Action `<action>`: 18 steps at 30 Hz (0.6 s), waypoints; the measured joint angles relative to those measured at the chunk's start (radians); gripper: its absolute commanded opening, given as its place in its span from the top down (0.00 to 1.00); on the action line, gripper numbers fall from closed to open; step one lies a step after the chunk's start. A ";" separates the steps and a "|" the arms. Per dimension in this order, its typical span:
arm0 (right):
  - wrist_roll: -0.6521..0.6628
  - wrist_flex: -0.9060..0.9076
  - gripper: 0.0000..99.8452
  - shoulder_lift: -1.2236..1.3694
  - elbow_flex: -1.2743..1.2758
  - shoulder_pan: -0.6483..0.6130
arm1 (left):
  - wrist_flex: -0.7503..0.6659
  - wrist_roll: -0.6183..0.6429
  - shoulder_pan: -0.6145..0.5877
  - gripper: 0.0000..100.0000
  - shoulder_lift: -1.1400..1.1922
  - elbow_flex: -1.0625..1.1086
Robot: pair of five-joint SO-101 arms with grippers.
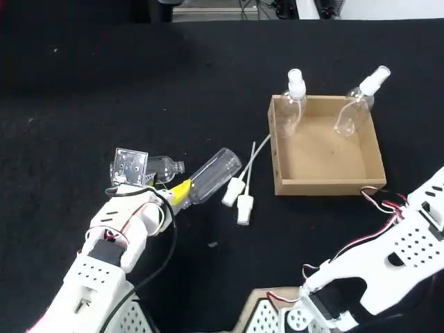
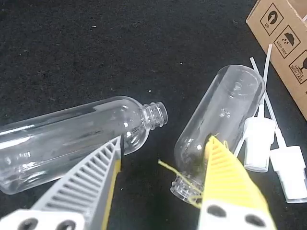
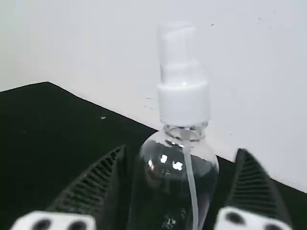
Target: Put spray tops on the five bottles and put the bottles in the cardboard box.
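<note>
Two clear uncapped bottles lie on the black table. One bottle point(image 2: 72, 139) point(image 1: 165, 166) is beside the grey finger. The other bottle point(image 2: 218, 120) point(image 1: 215, 175) has its open neck under the yellow finger point(image 2: 225, 182). My left gripper point(image 2: 164, 143) point(image 1: 170, 187) hovers open over the gap between them. Two white spray tops point(image 2: 256, 143) point(image 1: 234, 189) with dip tubes lie next to the second bottle. My right gripper point(image 3: 177, 191) is open before an upright bottle with a spray top point(image 3: 182, 96), seen against a white wall.
The cardboard box point(image 1: 326, 186) point(image 2: 288, 43) stands right of the spray tops. Two capped bottles point(image 1: 295, 104) point(image 1: 357, 104) lean inside it against its far wall. The right arm's body point(image 1: 388, 263) fills the near right corner.
</note>
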 measured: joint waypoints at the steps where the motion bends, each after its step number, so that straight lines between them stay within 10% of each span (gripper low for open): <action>1: 0.000 0.000 0.89 0.000 0.000 0.000 | 0.000 0.000 0.000 0.74 0.000 0.000; 18: -0.018 0.000 0.99 -0.097 0.072 0.000 | 0.000 0.000 0.000 0.74 0.000 0.000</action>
